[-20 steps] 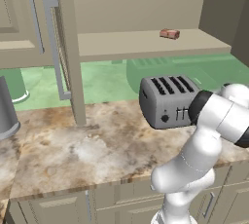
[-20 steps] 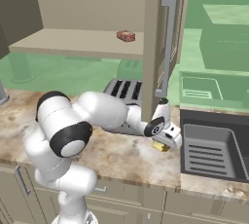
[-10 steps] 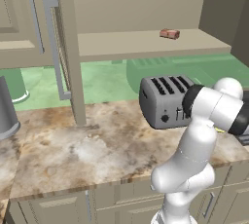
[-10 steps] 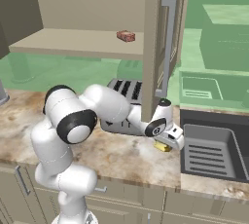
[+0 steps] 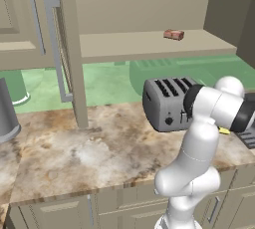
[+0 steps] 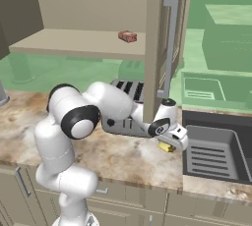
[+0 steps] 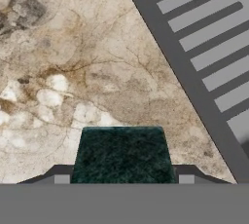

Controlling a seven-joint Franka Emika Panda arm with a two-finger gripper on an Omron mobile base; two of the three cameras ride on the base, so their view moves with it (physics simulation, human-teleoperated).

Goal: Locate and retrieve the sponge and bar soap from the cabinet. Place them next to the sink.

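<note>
1. Sponge (image 7: pixel 123 155) sits between the finger tips (image 7: pixel 62 175), dark green scrub side facing the camera.
2. Marbled counter (image 7: pixel 73 62) lies below it.
3. Sink (image 7: pixel 214 57): dark rim runs diagonally at right, ridged grey surface beyond.

toaster (image 5: pixel 167 104): silver, four slots, on the counter
counter (image 5: pixel 74 148): mottled brown stone
canister (image 5: pixel 7 113): grey, far left

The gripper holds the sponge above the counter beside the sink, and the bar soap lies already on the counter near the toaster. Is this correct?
Not quite. The bar soap lies on the cabinet shelf, not on the counter; the right base view shows it. The rest holds: the gripper holds the sponge above the counter beside the sink.
</note>
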